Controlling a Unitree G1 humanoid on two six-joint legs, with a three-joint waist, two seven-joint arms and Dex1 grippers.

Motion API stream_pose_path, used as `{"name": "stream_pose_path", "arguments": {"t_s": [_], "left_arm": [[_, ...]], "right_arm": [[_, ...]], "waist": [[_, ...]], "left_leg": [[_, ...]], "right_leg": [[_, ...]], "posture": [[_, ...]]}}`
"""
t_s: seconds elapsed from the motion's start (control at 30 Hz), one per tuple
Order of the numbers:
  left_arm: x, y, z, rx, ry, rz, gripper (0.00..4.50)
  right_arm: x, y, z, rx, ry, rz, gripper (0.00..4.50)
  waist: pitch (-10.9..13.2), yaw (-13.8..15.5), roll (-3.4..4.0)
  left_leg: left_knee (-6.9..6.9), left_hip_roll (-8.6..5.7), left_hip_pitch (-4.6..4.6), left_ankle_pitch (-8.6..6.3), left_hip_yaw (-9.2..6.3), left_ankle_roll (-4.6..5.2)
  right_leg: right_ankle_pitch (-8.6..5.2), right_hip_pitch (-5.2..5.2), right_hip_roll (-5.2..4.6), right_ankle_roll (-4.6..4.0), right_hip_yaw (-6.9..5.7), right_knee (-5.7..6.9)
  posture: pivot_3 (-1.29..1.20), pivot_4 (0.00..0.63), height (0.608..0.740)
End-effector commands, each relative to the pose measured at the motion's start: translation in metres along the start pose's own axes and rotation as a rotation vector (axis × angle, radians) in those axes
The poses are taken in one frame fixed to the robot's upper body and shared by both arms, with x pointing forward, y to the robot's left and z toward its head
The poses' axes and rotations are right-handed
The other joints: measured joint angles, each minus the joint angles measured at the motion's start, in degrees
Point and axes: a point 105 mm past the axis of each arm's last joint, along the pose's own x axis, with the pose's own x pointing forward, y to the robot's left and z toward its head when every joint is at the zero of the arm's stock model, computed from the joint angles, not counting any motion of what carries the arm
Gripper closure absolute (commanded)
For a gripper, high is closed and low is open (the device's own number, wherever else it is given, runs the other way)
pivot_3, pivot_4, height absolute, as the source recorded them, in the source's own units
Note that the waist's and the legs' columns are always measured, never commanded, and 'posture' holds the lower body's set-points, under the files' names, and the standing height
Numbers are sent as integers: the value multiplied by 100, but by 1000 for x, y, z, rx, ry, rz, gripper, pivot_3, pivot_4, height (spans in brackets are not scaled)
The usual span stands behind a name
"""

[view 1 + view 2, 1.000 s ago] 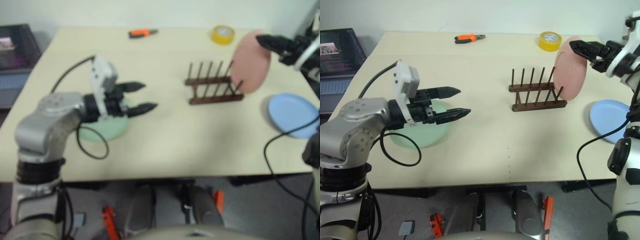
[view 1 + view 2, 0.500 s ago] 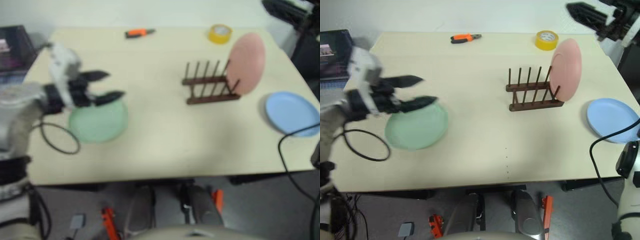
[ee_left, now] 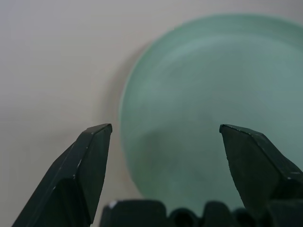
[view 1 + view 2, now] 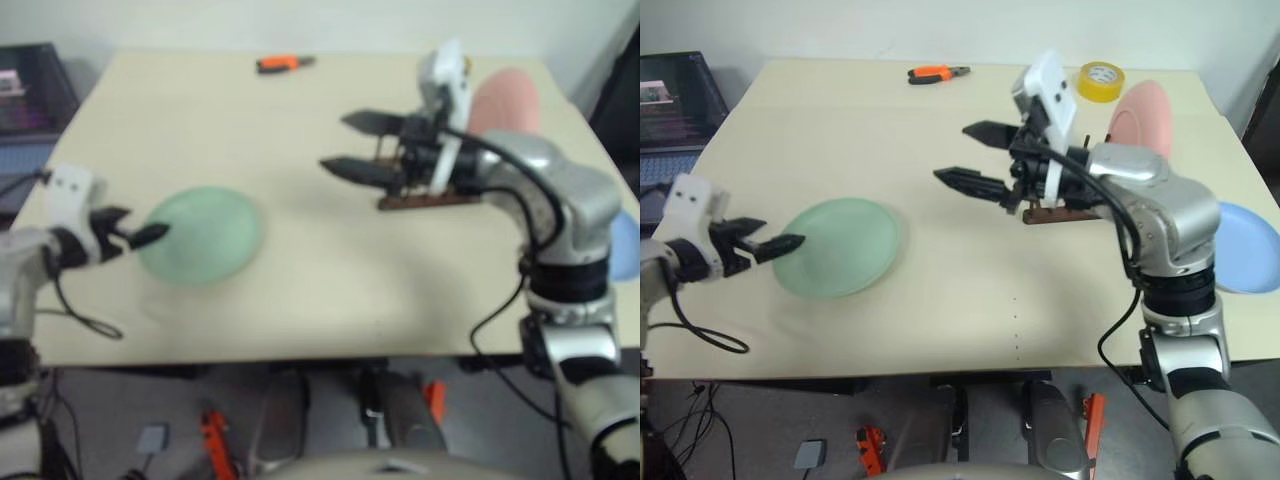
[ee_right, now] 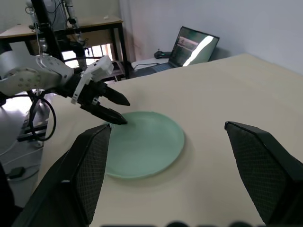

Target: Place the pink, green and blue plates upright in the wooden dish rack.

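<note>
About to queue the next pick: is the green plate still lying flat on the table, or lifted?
Flat. The green plate rests on the table, open left end effector at its edge.

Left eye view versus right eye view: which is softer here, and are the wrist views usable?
Left eye view: blurred throughout, green plate edges smeared. Right eye view: crisp, tape roll readable. Left wrist view: soft, fingers dark. Right wrist view: clear.

The right arm (image 4: 1140,200) covers most of the wooden dish rack (image 4: 1065,213) (only its base rail and a few pegs show) and the pink plate's (image 4: 1143,110) lower half. At three o'clock, the picture's edge crops the blue plate (image 4: 1248,245).
</note>
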Motion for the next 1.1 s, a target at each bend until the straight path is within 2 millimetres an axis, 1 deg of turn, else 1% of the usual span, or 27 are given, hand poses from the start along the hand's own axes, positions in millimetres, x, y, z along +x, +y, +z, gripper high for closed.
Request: {"name": "stream_pose_path", "arguments": {"t_s": [0.03,0.17,0.23,0.33,0.4,0.5,0.6,0.67,0.73,0.77,0.8,0.83,0.87,0.9,0.93,0.97,1.0,1.03,1.1], "left_arm": [[0,7,0,-49,-20,49,472],[7,0,-3,-139,-38,28,472],[12,-6,-8,-153,-23,8,472],[20,-9,-18,-155,18,30,472],[24,-11,-18,-171,10,33,472],[26,-17,-14,-195,-3,23,1051],[26,-19,-7,-185,-15,21,2084],[25,-18,6,-183,-48,23,2743],[24,-17,20,-174,-81,34,3475],[24,-16,24,-170,-87,40,3865],[30,-20,41,-167,-126,80,4203],[33,-23,54,-167,-153,108,4486],[37,-37,73,-123,-190,110,4486],[38,-47,86,-91,-215,110,4486],[39,-57,96,-61,-230,99,4486],[38,-66,111,53,-251,121,4486],[37,-75,123,105,-273,125,4486],[36,-80,132,138,-289,128,4486],[34,-99,153,156,-321,87,4486]], "right_arm": [[-9,3,11,-23,-32,-13,319],[-14,2,11,-24,-16,-22,319],[-14,2,10,-24,-10,-24,319],[-13,5,7,-29,4,-18,319],[-12,6,6,-33,7,-18,319],[-10,7,7,-33,3,-17,280],[-9,10,6,-35,5,-11,280],[-7,13,3,-55,28,4,280],[-3,15,-9,-99,99,6,280],[-2,15,-14,-116,123,6,280],[6,17,-26,-201,180,23,280],[11,19,-34,-266,216,42,280],[19,22,-42,-328,241,61,280],[25,25,-47,-368,254,74,280],[29,25,-50,-407,258,78,280],[35,26,-57,-469,277,84,280],[41,28,-63,-517,293,92,280],[44,29,-67,-550,302,98,280],[55,28,-72,-558,307,82,280]], "waist": [[-2,0,-3],[-2,-5,-4],[-3,-15,-5],[-4,-30,-5],[-5,-29,-6],[-5,-28,-7],[-6,-29,-7],[-6,-24,-8],[-7,-20,-10],[-11,-20,-16],[-12,-14,-17],[-13,10,-18],[-15,18,-23],[-17,19,-27],[-18,16,-28],[-18,3,-29],[-18,-11,-29],[-18,-25,-29],[-18,-42,-30]], "left_leg": [[1,1,0,0,0,0],[2,5,5,0,0,0],[3,6,6,0,-1,0],[2,7,6,0,-1,0],[2,6,6,0,-2,1],[4,4,7,1,-2,1],[10,5,7,1,-1,1],[12,5,6,1,-2,1],[13,5,6,0,-3,1],[13,4,6,1,-4,1],[13,5,5,0,-5,1],[14,4,5,0,-5,1],[18,0,6,1,-9,1],[23,1,5,0,-11,1],[24,1,5,0,-11,1],[26,0,5,0,-8,1],[25,-2,5,0,-4,1],[24,-5,6,0,0,1],[24,-5,5,0,4,0]], "right_leg": [[1,0,0,2,0,0],[-13,0,2,-24,-2,4],[-13,0,4,-25,-3,6],[-12,1,5,-25,-3,6],[-9,1,5,-20,-3,8],[4,2,5,3,-2,9],[5,4,5,3,-1,8],[4,5,5,1,-2,7],[3,5,5,0,-3,6],[3,5,5,0,-4,6],[3,5,5,-1,-6,5],[0,7,5,-4,-6,4],[1,10,4,-4,-9,5],[3,14,5,0,-12,3],[5,17,8,4,-12,1],[9,19,11,11,-9,-1],[17,18,13,24,-3,-2],[19,18,19,28,2,-3],[20,16,35,30,7,-5]], "posture": [[0,150,740],[0,150,740],[0,150,740],[0,150,740],[0,150,740],[0,150,740],[0,150,740],[0,150,740],[0,150,740],[0,150,740],[0,150,740],[0,150,740],[0,150,740],[0,150,740],[0,150,740],[0,150,740],[0,150,740],[0,150,740],[0,150,740]]}}
